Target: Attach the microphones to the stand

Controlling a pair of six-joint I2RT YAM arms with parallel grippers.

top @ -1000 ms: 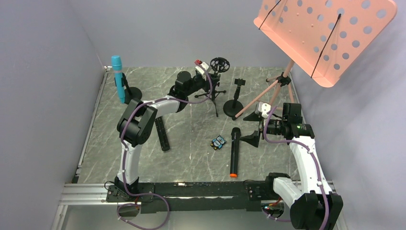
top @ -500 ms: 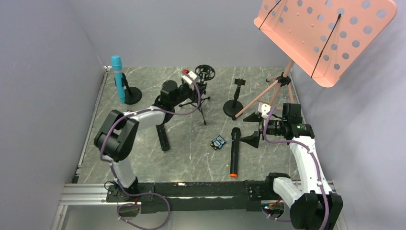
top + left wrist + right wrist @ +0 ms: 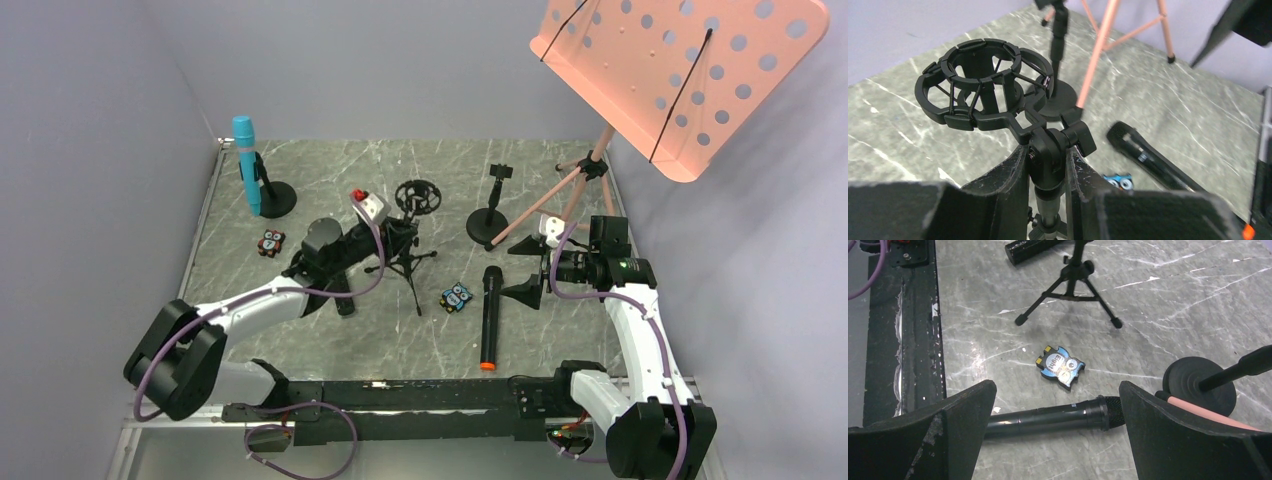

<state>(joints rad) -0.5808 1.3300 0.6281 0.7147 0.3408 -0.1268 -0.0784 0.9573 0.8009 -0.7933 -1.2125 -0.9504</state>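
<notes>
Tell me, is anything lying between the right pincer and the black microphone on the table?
Nothing visible. The open right pincer frames the black microphone with nothing between; the small owl lies beyond it, apart.

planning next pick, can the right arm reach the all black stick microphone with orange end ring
Probably yes: the open right end effector faces the black stick microphone, nothing between; the blue owl figure lies beside it.

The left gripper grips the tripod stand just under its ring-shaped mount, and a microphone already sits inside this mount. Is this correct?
Not fully. The ring-shaped mount is empty: no microphone sits inside it, as the left wrist view shows. The rest holds: the left gripper grips the tripod stand just under that mount.
</notes>
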